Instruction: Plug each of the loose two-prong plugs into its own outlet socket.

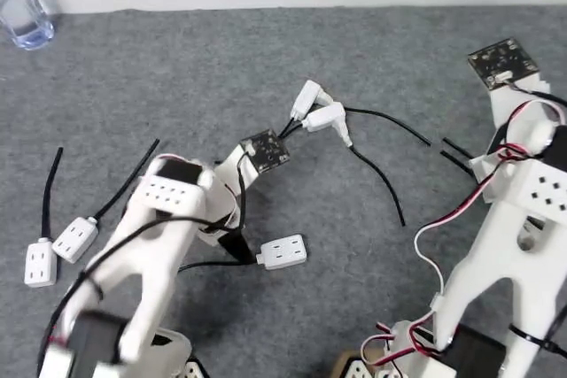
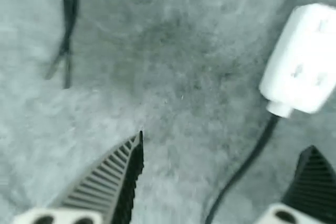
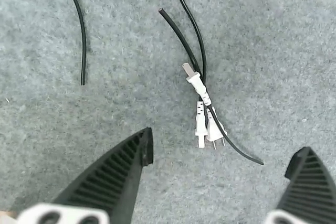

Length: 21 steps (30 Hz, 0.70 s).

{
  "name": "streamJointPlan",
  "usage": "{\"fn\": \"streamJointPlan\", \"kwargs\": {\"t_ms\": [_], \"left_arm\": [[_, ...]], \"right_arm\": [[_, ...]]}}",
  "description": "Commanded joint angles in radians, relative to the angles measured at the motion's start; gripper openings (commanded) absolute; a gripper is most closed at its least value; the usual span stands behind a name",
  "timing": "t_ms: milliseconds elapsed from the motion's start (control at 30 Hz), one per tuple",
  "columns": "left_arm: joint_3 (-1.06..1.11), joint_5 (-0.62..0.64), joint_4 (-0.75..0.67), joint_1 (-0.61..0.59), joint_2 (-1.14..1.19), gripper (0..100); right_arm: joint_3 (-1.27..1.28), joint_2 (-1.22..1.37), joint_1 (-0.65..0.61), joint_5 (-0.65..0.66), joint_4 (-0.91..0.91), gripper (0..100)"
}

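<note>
The black-corded white two-prong plugs (image 3: 199, 121) lie lengthwise straight ahead of the right end effector (image 3: 227, 140), which is spread open. The left end effector (image 2: 226, 141), released too, hovers just beside a white plastic outlet socket (image 2: 302, 59).

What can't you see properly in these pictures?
- High view: the left arm hides where the cord of the middle outlet socket runs.
- Left wrist view: the near socket is cut off by the frame edge, and its slots can't be made out.
- High view: the loose plugs are hidden by the right arm, and only cord ends show.
</note>
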Motion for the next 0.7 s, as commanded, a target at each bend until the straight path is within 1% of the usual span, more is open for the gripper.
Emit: {"fn": "streamJointPlan", "kwargs": {"t_ms": [0, 100, 133, 200, 267, 333, 400, 500, 667], "left_arm": [[0.012, -0.006, 0.075, 0.025, -0.184, 42], [0.166, -0.006, 0.071, 0.132, -0.233, 42], [0.216, -0.003, 0.046, 0.178, -0.239, 42], [0.294, 0.028, -0.031, 0.253, -0.241, 42], [0.341, 0.083, -0.132, 0.293, -0.236, 42], [0.358, 0.097, -0.209, 0.299, -0.235, 42], [0.357, 0.097, -0.255, 0.299, -0.209, 42], [0.341, 0.100, -0.319, 0.302, -0.094, 42], [0.168, 0.100, -0.213, 0.299, 0.101, 42]], "right_arm": [[-0.037, -0.004, 0.008, 0.011, -0.022, 39.0], [-0.031, -0.004, 0.008, 0.011, -0.042, 39.0], [-0.031, -0.004, 0.007, 0.011, -0.042, 39.0], [-0.029, -0.004, 0.005, 0.011, -0.041, 39.0], [-0.028, -0.004, 0.007, 0.012, -0.041, 39.0], [-0.011, -0.004, 0.010, 0.041, -0.036, 39.0], [0.006, -0.004, 0.012, 0.071, -0.033, 39.0], [0.026, -0.004, 0.024, 0.081, -0.042, 39.0], [0.032, -0.004, 0.022, 0.081, -0.042, 39.0]]}}
